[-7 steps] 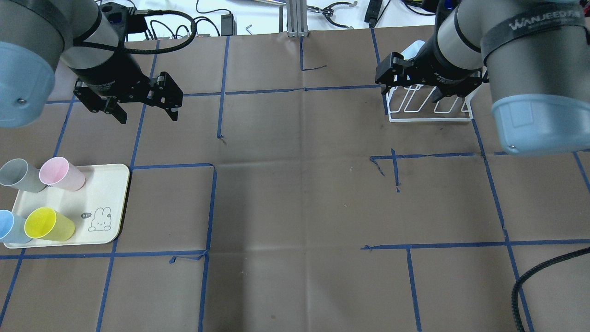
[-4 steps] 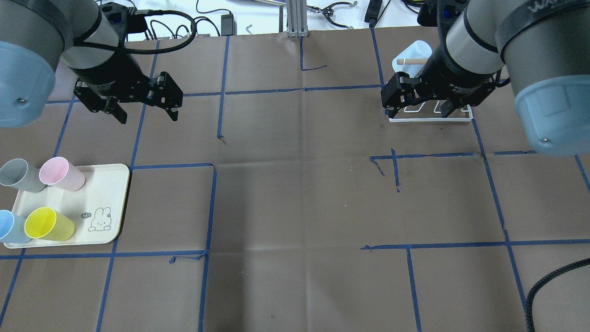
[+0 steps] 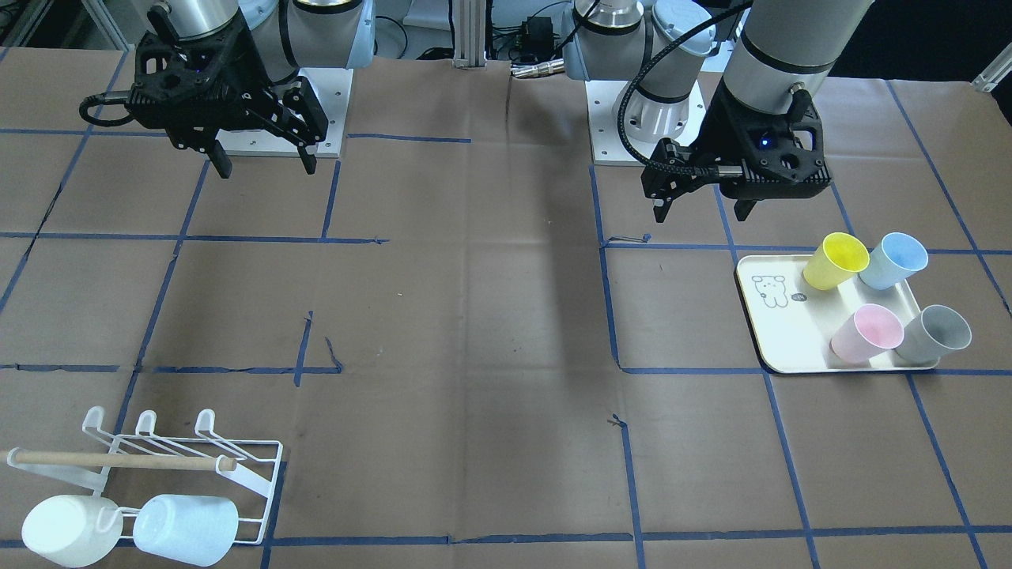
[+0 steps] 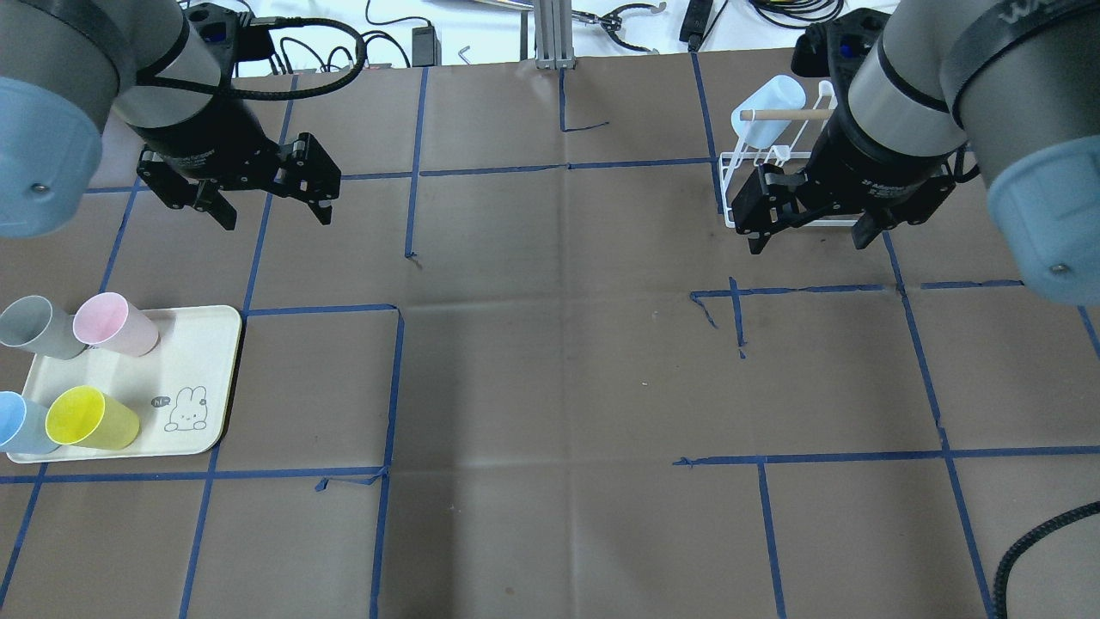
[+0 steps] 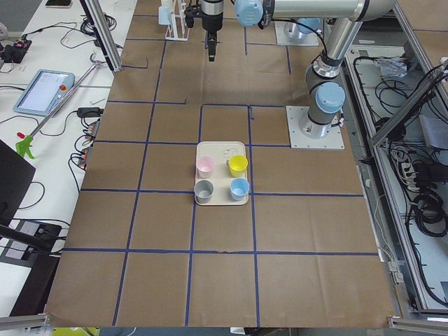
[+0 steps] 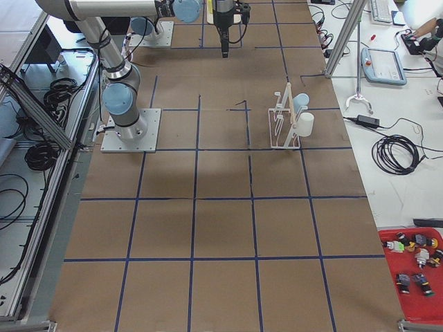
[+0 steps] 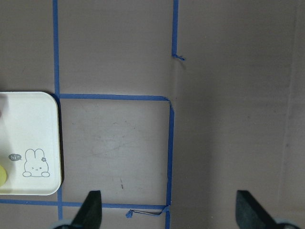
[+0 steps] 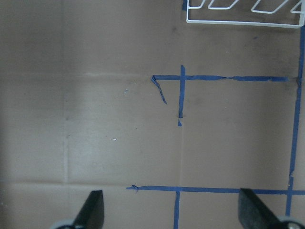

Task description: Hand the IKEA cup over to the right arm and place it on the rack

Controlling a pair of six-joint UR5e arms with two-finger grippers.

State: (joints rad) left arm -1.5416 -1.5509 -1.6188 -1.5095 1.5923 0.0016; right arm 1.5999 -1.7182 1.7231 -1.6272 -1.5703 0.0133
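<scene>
1. Left jaws released, empty, above the brown paper-covered table (image 4: 559, 361).
2. Right jaws released, empty, near the low white wire rack (image 3: 118, 460).
3. A white plastic cup (image 3: 59, 533) and a pale blue plastic cup (image 3: 186, 528) sit on the rack.

Broad open table (image 4: 550, 344) between cup tray (image 4: 202, 344) and rack (image 4: 778, 113)

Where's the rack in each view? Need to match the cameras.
Front-facing: rack in the bottom left corner.
Overhead: upper right, partly behind the right arm.
Exterior left: far top, small.
Exterior right: centre right.
Left wrist: not in it.
Right wrist: top right edge only.
Landmark: its wooden handle, clear in the front-facing and overhead views.
</scene>
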